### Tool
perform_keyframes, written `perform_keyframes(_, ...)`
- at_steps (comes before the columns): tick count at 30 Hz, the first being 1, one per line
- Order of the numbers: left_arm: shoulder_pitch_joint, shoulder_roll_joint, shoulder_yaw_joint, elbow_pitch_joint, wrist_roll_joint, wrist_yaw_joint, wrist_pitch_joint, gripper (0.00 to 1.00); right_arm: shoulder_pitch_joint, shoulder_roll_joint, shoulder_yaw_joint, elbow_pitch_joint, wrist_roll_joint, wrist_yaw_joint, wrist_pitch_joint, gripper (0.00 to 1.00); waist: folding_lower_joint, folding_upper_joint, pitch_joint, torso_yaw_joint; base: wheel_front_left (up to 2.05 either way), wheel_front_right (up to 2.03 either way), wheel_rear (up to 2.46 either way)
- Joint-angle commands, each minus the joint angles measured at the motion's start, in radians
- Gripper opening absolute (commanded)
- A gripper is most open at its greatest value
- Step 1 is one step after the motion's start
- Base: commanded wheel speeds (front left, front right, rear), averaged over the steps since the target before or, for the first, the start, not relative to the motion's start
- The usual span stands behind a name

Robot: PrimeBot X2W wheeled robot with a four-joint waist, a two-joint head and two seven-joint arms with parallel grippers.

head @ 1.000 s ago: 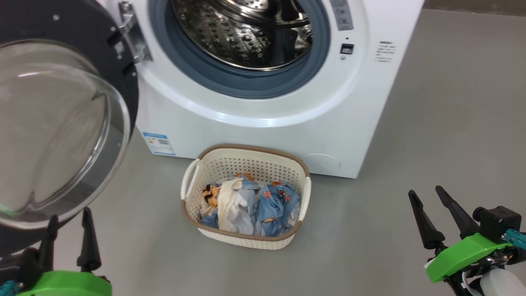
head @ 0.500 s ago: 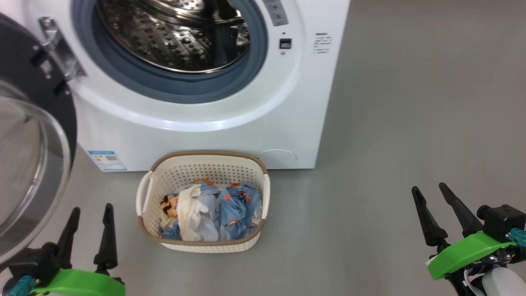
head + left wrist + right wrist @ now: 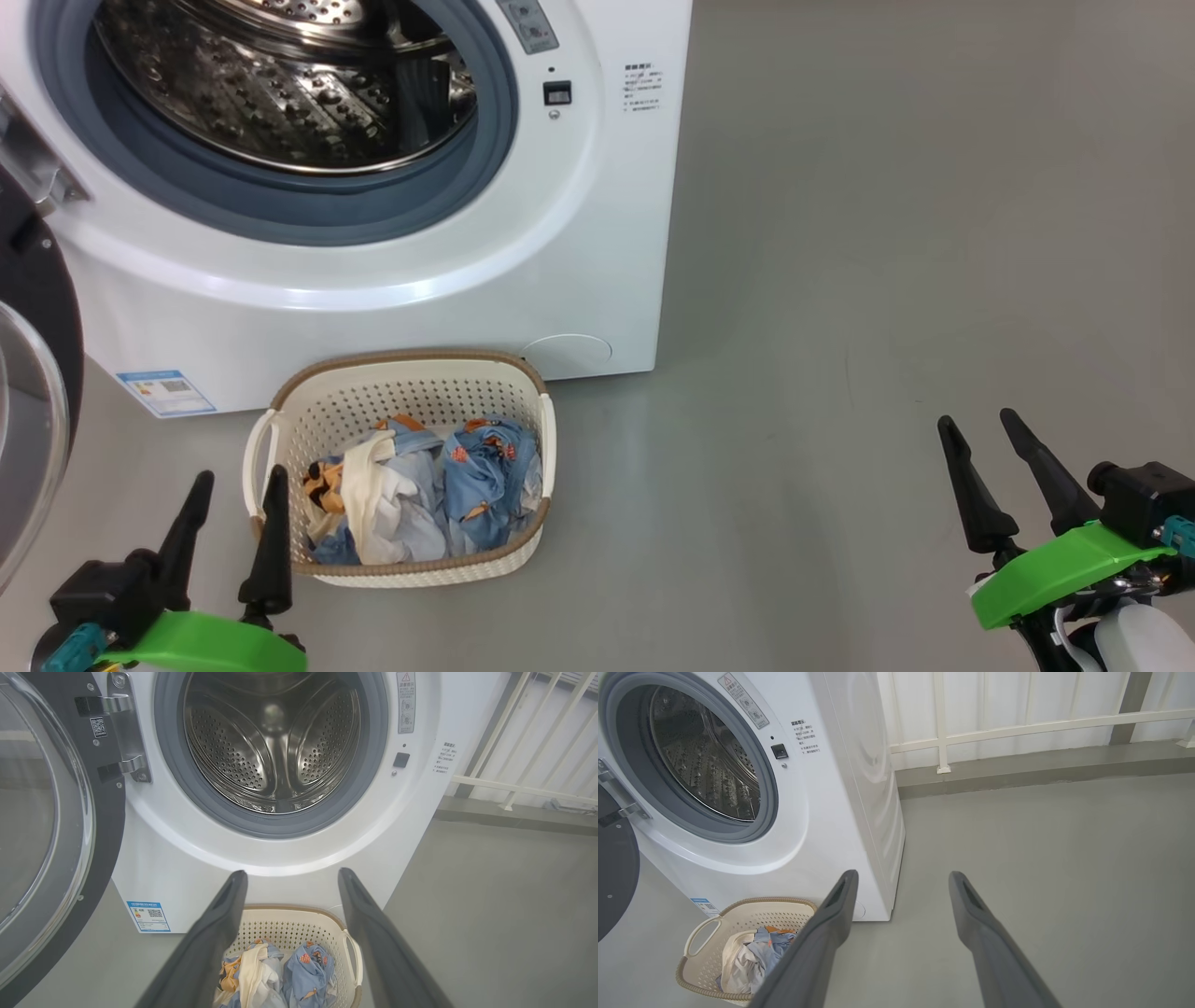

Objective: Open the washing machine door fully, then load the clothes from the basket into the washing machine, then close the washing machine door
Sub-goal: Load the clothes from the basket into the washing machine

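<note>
We turn right: the washing machine (image 3: 597, 233), the basket (image 3: 401, 359) and the washing machine door (image 3: 51, 308) all slide left in frame, and the door is now mostly cut off at the edge. Nothing in the scene moves. Our left gripper (image 3: 240, 474) shifts right, out from under the door glass to the basket's left handle.

Markings noted, each placed relative to the drum opening (image 3: 273, 746) of the washing machine (image 3: 289, 858).

- Upper right of the opening: grey vertical warning strip (image 3: 405, 702) with a warning triangle at its top and pictograms below. The wording is too small to read.
- Right of the opening, further out: printed text block (image 3: 446, 758), several short lines of characters, not readable.
- Below left of the opening, at the front panel's lower corner: blue-headed label (image 3: 148, 915) with a QR code. Its text is unreadable.
- Left of the opening, on the black rim of the washing machine door (image 3: 110, 849) by the hinge: small white QR sticker (image 3: 98, 727).

No brand name or number is legible.
</note>
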Motion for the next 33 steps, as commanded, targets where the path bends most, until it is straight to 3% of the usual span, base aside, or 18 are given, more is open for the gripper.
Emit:
perform_keyframes(1,-0.027,0.031,0.033,-0.026,-0.010,-0.002,-0.006,1.00,0.005,-0.008,0.014,-0.025,-0.009,0.002,-0.012,1.00,0.0000,0.0000,0.003,-0.005,0.00,0.00,0.00)
perform_keyframes(13,-0.038,0.047,0.011,-0.016,-0.032,-0.002,-0.006,1.00,-0.002,0.001,0.008,-0.029,-0.012,0.002,-0.012,1.00,0.0000,0.0000,0.014,0.004,0.05,-0.15,0.11)
perform_keyframes(33,-0.047,0.051,0.007,-0.008,-0.043,-0.002,-0.006,1.00,-0.009,0.007,0.019,-0.023,-0.011,0.002,-0.012,1.00,0.0000,0.0000,0.015,-0.001,0.89,-1.25,0.36)
